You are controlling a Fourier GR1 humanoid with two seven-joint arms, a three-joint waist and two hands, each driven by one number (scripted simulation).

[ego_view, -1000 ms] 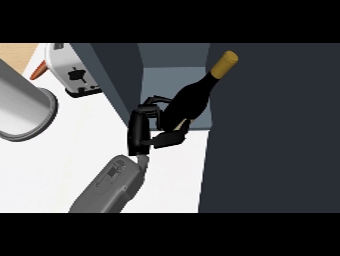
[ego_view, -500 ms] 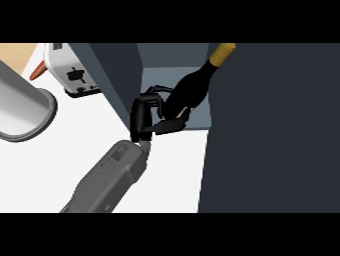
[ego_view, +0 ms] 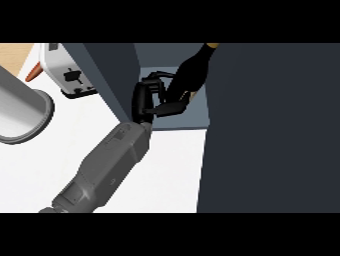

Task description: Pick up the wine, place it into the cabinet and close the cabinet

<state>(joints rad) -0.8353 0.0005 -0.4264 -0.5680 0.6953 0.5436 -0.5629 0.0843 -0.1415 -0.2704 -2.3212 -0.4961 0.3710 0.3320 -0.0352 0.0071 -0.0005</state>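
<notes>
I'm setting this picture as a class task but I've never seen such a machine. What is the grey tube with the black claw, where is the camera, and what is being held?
The camera looks steeply down from a humanoid robot's head. The grey tube is its forearm, ending in a black hand with fingers. That hand is curled round a dark wine bottle, holding it tilted inside the open cabinet. The big dark panel at right is probably the cabinet's door. On the white counter stand a toaster and a grey cylinder. Which arm this is, I cannot tell.
</notes>
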